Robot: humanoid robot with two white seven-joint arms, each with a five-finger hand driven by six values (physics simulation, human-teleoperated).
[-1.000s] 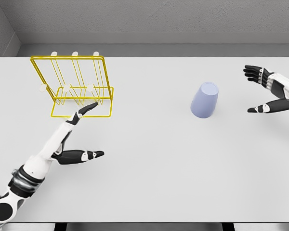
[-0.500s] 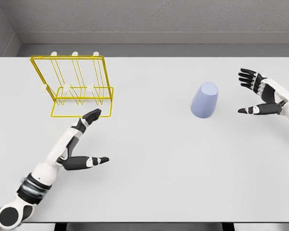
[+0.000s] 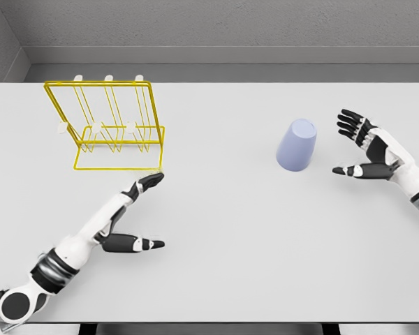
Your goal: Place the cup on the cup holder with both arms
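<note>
A pale lavender cup (image 3: 296,145) stands upside down on the white table (image 3: 223,237), right of centre. The yellow wire cup holder (image 3: 108,125) with white-tipped pegs stands at the back left. My right hand (image 3: 354,144) is open, palm toward the cup, a short gap to its right and not touching it. My left hand (image 3: 145,213) is open too, fingers spread, just in front of the holder's near right corner and holding nothing.
A grey wall runs along the table's far edge. Bare table surface lies between the holder and the cup.
My right hand has moved left toward the cup. My left hand has drawn back and to the right, away from the holder's base.
</note>
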